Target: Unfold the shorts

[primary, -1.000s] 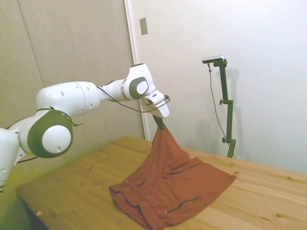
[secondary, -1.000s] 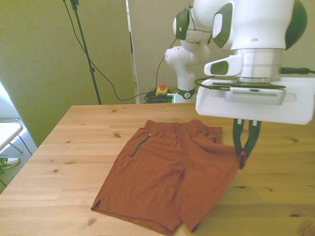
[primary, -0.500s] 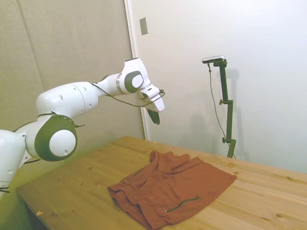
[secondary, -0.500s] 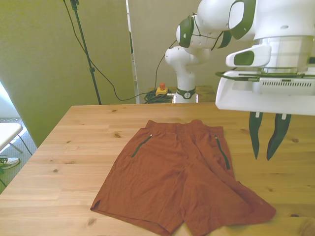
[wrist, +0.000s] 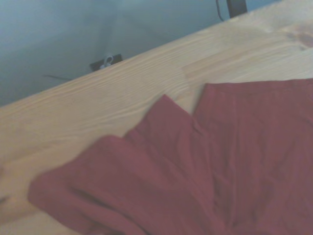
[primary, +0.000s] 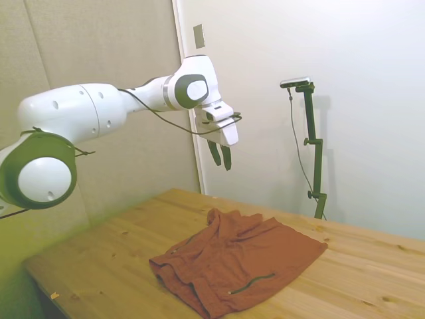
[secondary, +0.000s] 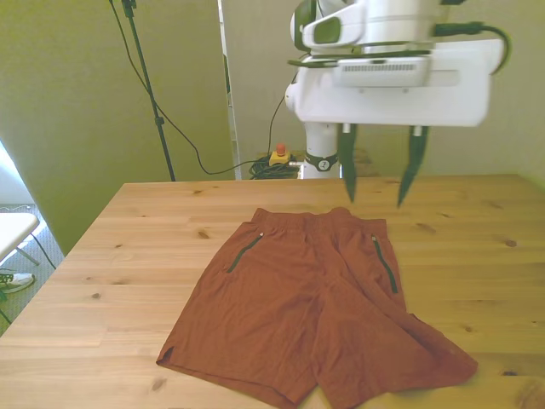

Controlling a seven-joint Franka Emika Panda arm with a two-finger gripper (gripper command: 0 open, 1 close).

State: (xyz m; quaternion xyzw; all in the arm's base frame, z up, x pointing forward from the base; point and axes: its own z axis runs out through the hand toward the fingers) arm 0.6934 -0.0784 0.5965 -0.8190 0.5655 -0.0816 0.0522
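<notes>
The rust-red shorts lie spread flat on the wooden table, waistband toward the far edge, both legs toward the near edge, with two dark pocket zips showing. In the side view the shorts look slightly rumpled at one end. The wrist view shows the shorts from above, both leg hems against bare wood. My gripper hangs open well above the waistband, fingers wide apart and holding nothing. From the side, the gripper is high over the cloth.
A yellow box with a red button and cables lie on a raised surface by my base, behind the table. A white shelf edge shows at the front view's left.
One second ago the gripper held a leg of the shorts aloft. It has let go, the leg has dropped flat toward the front view's right, and the gripper has risen and moved toward the waistband.
</notes>
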